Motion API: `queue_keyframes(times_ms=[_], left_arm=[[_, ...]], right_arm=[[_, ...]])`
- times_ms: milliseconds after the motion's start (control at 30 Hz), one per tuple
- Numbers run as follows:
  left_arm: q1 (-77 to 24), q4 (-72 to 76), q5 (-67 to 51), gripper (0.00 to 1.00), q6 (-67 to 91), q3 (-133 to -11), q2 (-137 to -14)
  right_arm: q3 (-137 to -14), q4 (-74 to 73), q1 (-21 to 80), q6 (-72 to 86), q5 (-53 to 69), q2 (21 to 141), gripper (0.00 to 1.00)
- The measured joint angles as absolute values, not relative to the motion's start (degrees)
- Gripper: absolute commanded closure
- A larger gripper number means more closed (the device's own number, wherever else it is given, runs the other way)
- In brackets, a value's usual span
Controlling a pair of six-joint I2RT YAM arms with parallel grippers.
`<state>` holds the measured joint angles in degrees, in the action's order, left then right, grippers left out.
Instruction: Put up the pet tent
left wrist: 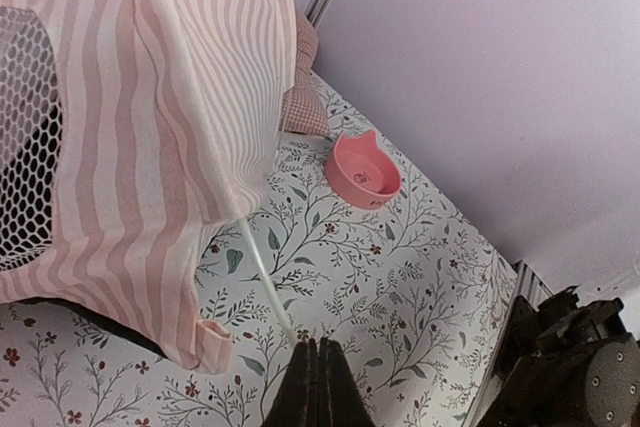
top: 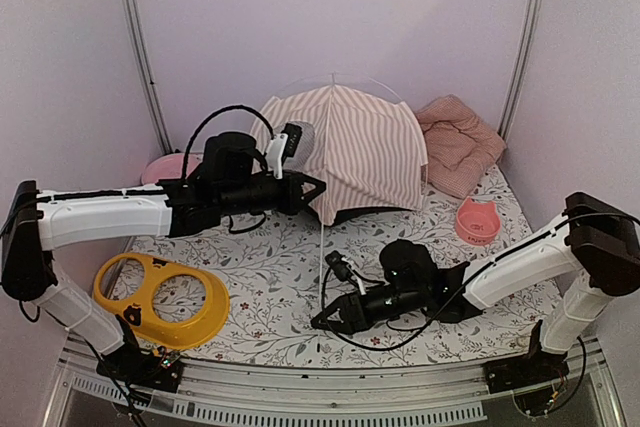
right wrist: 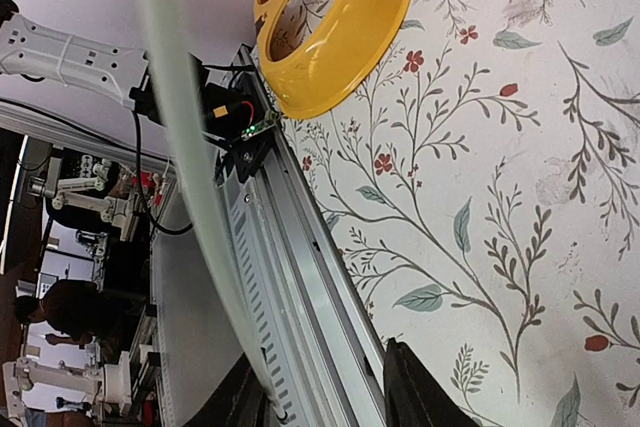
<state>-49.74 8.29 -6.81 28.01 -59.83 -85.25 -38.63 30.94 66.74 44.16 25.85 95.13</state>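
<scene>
**Right gripper** (right wrist: 322, 359): jaws apart, one finger on either side of the thin white pole (right wrist: 190, 167). A gap shows between the pole and the far finger, so it is not pinched. In the top view the gripper (top: 325, 319) sits low over the front middle of the table, at the pole's lower end.

**Left gripper** (left wrist: 318, 345): fingers pressed together with nothing between them. The pole passes just ahead of the fingertips; I cannot tell whether they touch. From above, the gripper (top: 318, 187) is at the tent's front left edge.

**Pet tent** (top: 370, 152): pink-and-white striped dome, standing at the back middle of the table. It has a round mesh window (left wrist: 25, 147) on the side facing the left arm. One pole arcs over its top, and another (top: 326, 247) runs straight from the peak toward the right gripper.

**Cushion** (top: 458, 142): pink checked and quilted, just right of the tent against the back corner.

**Cat-eared bowl** (top: 478, 219): pink, in front of the cushion and apart from the tent.

**Double-ring bowl holder** (top: 165, 297): yellow, at the front left, with its edge over the cloth's border.

**Tablecloth** (top: 270, 267): white, printed with leaf and red-flower sprigs.

**Circuit board** (right wrist: 250, 129): on the front rail below the yellow holder; any print on it is too small to read.
</scene>
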Motion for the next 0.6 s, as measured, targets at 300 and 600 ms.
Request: queue_keyframes(times_ms=[300, 600], left_arm=[[-49.7, 8.3, -6.8, 1.0, 27.4, -60.1, -85.6], [-49.7, 8.3, -6.7, 1.0, 26.8, -60.1, -85.5]], right_arm=[[-38.4, 30.9, 66.8, 44.3, 26.5, 94.6, 0.79], [-41.1, 29.4, 66.8, 43.8, 27.2, 94.6, 0.78]])
